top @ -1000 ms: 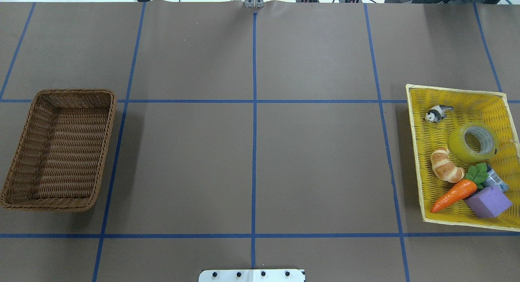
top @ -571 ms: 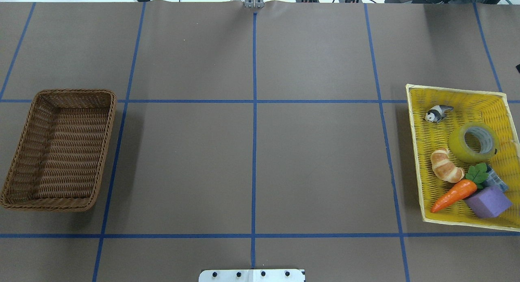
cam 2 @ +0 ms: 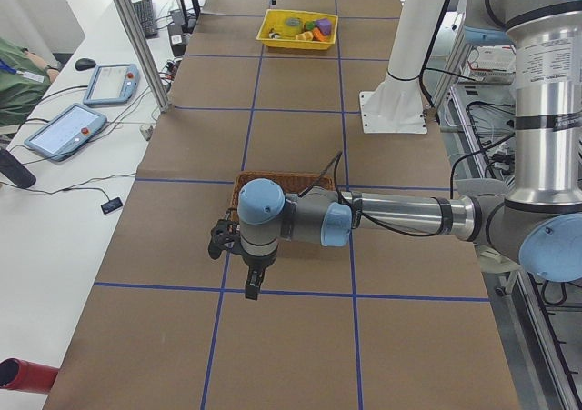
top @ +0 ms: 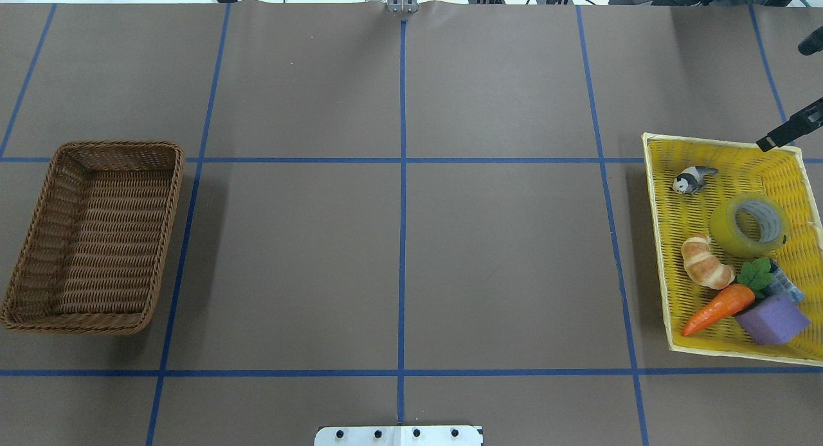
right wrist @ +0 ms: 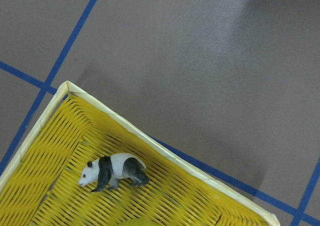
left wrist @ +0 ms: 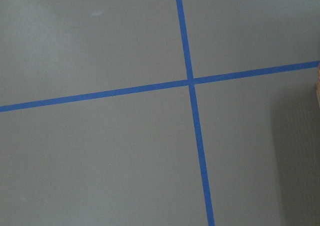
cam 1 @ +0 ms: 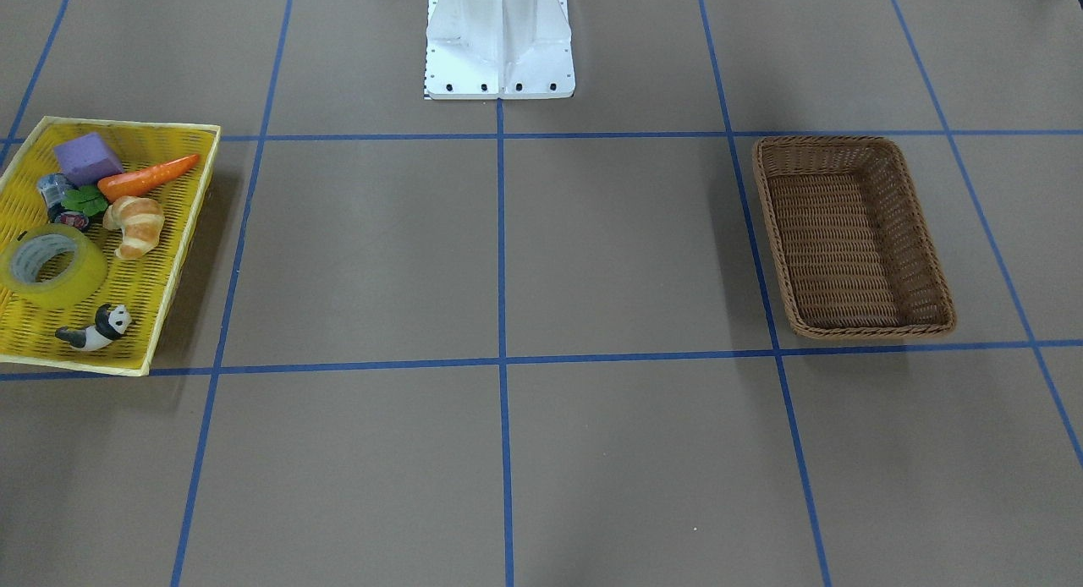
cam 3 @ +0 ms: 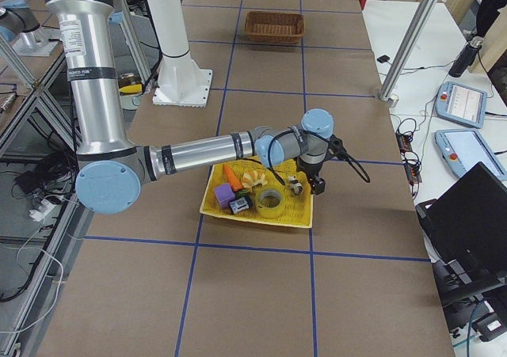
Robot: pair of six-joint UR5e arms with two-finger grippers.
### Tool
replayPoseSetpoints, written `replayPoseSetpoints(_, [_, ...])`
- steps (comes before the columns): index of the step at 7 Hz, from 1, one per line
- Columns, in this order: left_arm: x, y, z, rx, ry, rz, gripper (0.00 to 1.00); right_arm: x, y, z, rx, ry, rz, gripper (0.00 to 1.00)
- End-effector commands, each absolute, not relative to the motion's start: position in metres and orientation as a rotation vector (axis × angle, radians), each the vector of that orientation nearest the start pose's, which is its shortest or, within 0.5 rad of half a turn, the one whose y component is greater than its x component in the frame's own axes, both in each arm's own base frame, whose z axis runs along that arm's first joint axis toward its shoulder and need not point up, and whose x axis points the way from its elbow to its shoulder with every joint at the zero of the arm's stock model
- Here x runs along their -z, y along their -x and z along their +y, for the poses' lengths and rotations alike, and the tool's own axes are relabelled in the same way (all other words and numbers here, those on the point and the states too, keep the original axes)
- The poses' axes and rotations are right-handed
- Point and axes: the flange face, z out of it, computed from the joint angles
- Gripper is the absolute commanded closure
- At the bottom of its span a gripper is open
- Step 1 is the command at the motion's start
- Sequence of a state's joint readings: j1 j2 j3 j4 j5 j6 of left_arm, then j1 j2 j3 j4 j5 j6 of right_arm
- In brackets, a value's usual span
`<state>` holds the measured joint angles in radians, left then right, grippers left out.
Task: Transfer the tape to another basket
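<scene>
The tape [top: 724, 232], a wide yellow translucent roll with a grey core, lies flat in the yellow woven tray [top: 657, 240] at the table's right. It also shows in the front view [cam 1: 66, 291] and the right side view [cam 3: 269, 203]. The brown wicker basket [top: 172, 208] stands empty at the far left, and shows in the front view [cam 1: 766, 232]. My right gripper [top: 797, 89] hangs over the tray's far right corner, its two dark fingers apart and empty. My left gripper [cam 2: 247, 275] shows only in the left side view, beside the basket; it is open.
The tray also holds a panda figure [right wrist: 112, 170], a croissant [top: 706, 270], a carrot [top: 719, 308], a purple block [top: 771, 320] and a small can [top: 786, 283]. Blue tape lines grid the brown table. The robot's white base plate [top: 398, 436] sits at the near edge.
The right gripper's fingers have come into the overhead view at the upper right edge, over the tray's far corner. The tape, tray and basket have not moved.
</scene>
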<state>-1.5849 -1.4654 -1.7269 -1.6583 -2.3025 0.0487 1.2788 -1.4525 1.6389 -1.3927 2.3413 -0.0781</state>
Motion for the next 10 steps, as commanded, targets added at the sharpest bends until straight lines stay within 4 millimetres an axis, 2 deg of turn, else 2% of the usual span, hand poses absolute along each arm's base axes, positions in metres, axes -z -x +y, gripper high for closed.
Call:
replayPoseSetpoints(1, [-0.621, 0.073, -0.456, -0.088, -0.165, 0.726, 0.02, -0.581, 0.114, -0.547, 0.604, -0.231, -0.802, 0.0])
replayPoseSetpoints(2, [-0.621, 0.073, -0.456, -0.088, -0.165, 0.727, 0.02, -0.596, 0.123, -0.545, 0.626, -0.205, -0.803, 0.0])
replayPoseSetpoints(5, [-0.619, 0.073, -0.457, -0.089, -0.168, 0.726, 0.02, -0.608, 0.145, -0.532, 0.659, -0.161, -0.809, 0.0])
replayPoseSetpoints(6, [-0.617, 0.073, -0.459, -0.091, -0.172, 0.725, 0.02, -0.622, 0.151, -0.522, 0.668, -0.131, -0.803, 0.0])
replayPoseSetpoints(10, [-0.62, 0.073, -0.46, -0.092, -0.169, 0.725, 0.02, -0.639, 0.168, -0.51, 0.693, -0.083, -0.795, 0.0])
